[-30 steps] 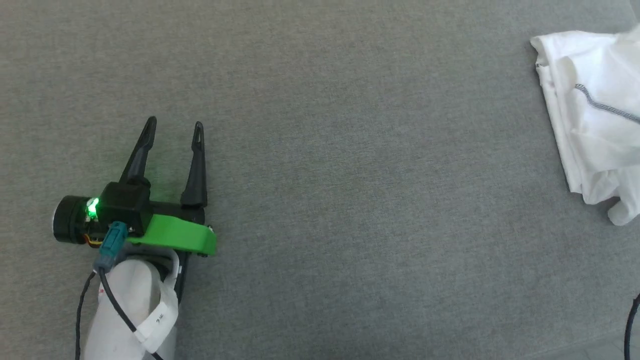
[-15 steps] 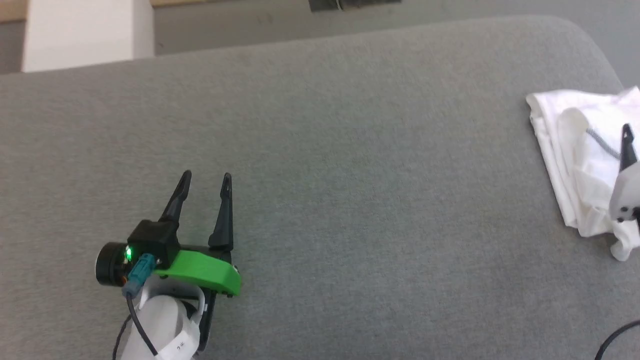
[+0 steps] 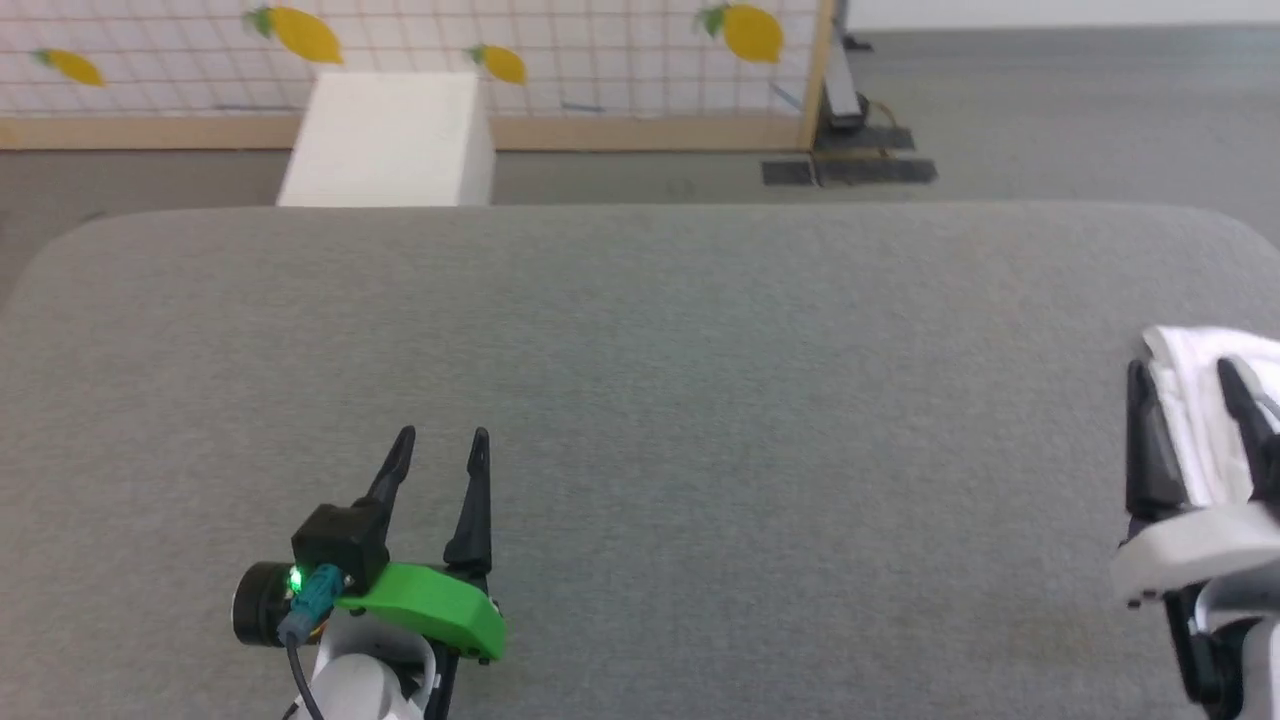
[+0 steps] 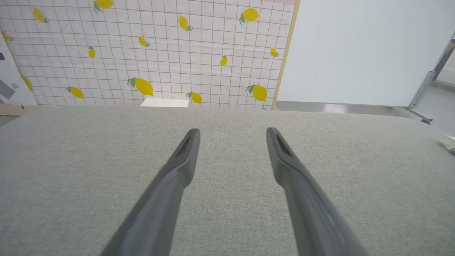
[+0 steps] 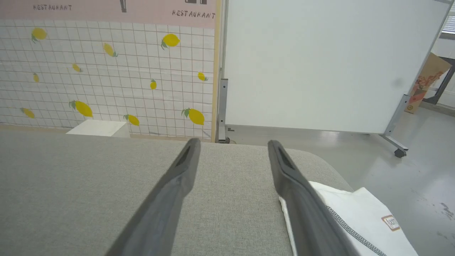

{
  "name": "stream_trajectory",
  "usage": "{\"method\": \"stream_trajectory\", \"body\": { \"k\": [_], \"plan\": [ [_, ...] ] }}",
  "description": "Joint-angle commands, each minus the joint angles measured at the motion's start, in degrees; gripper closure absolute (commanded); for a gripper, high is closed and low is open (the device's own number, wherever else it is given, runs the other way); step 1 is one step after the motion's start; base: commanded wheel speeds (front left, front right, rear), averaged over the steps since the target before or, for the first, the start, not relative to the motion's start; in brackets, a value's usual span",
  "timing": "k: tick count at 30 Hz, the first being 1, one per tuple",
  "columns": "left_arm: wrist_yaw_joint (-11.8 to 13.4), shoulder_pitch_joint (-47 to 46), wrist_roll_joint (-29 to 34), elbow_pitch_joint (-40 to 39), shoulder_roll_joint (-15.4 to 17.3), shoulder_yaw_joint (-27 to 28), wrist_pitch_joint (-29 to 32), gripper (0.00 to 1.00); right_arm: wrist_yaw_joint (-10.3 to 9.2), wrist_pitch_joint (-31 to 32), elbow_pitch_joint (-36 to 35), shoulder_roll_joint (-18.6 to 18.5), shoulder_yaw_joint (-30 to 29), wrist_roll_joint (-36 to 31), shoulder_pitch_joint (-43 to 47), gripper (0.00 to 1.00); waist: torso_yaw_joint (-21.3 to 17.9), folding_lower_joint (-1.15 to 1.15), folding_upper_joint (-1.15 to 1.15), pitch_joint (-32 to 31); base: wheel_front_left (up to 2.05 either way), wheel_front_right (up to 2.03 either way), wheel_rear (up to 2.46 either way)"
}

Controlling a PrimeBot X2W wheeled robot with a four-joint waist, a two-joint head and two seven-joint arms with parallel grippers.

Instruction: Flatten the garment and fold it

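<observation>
I held the left gripper (image 3: 442, 435) over the grey desk (image 3: 700, 380), jaws spread wide and empty, with bare fabric all round it up to the rounded far edge. The right gripper (image 3: 1180, 367), jaws equally wide and gripping nothing, hung above the garment (image 5: 359, 213), which lay folded at the desk's right edge.

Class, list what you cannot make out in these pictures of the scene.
- Head view: the garment is cut off by the right edge and partly hidden by the right gripper; its shape is unknown.
- Right wrist view: the chest logo is too small to read; the bottom edge cuts the garment.
- Head view: the white box is partly hidden behind the table.
</observation>
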Motion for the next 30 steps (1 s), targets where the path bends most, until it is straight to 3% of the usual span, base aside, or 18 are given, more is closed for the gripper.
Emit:
{"method": "stream_trajectory", "body": {
  "k": [1,10,27,28,30],
  "plan": [
    [-0.05,0.62,-0.62,0.32,-0.18,-0.08,-0.25,0.0,-0.1,-0.66,-1.19,0.51,0.46,0.75,1.47,0.0,4.62,0.0,0.0,-3.99,0.0,0.0,0.0],
    [-0.29,1.63,-0.9,1.96,-0.44,-1.65,-0.26,0.0,-0.1,-3.94,-2.56,3.39,5.48,2.53,9.49,0.0,7.31,0.0,0.0,-5.54,0.0,0.0,0.0],
    [0.02,1.36,-1.69,3.54,-0.59,-2.44,-0.26,0.0,-0.1,-5.24,-0.01,3.61,6.28,5.7,11.16,0.0,6.25,0.0,0.0,-4.92,0.0,0.0,0.0],
    [-0.15,1.21,-1.6,3.33,-0.35,-2.36,0.02,1.0,0.0,-4.81,-0.15,3.57,6.22,5.23,10.65,1.0,6.25,0.0,0.0,-4.91,0.0,0.0,0.0],
    [-0.16,1.19,-1.59,3.29,-0.33,-2.33,0.07,1.0,0.0,-4.78,-0.15,3.56,6.18,5.23,10.64,1.0,6.23,0.0,0.0,-4.91,0.0,0.0,0.0]
  ]
}}
